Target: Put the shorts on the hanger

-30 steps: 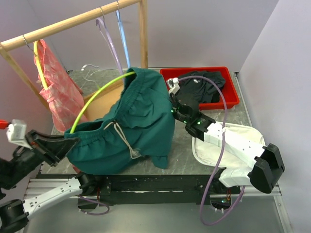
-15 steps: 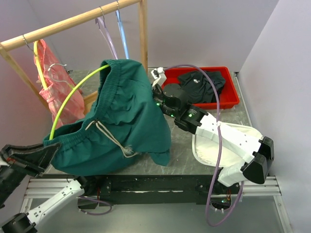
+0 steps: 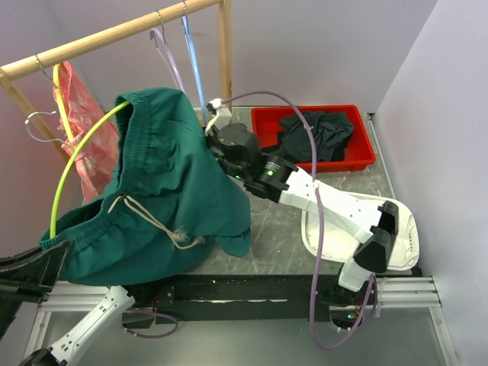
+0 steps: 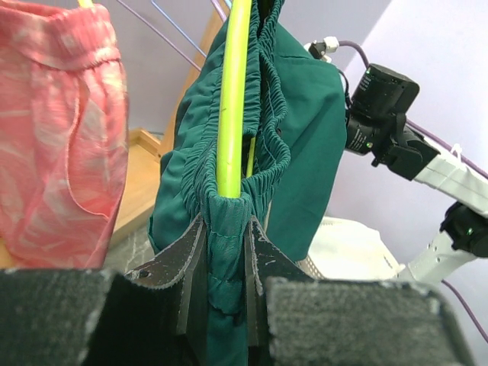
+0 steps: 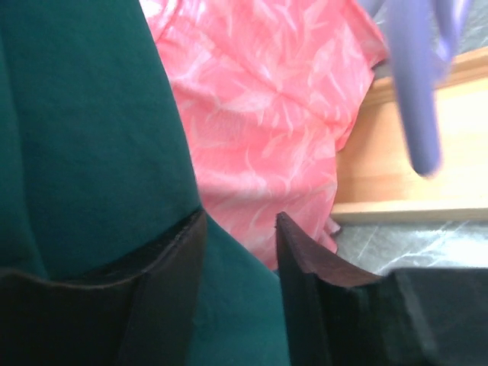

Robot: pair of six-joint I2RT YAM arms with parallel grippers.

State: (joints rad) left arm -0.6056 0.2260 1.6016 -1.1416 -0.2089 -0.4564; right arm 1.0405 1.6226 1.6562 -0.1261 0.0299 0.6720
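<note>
Clamping ruched teal shorts [image 4: 305, 145] and thin lime hanger [image 4: 232, 114], left pincer [image 4: 226, 229]; right pincer [image 5: 240, 221] parted.

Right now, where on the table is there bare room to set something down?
One bare patch of table lies between the hem of the shorts and the white basket, below the right arm. A narrower strip runs between the red bin and that basket. The left side is crowded: the shorts drape over it, with the pink garment and wooden rack behind.
</note>
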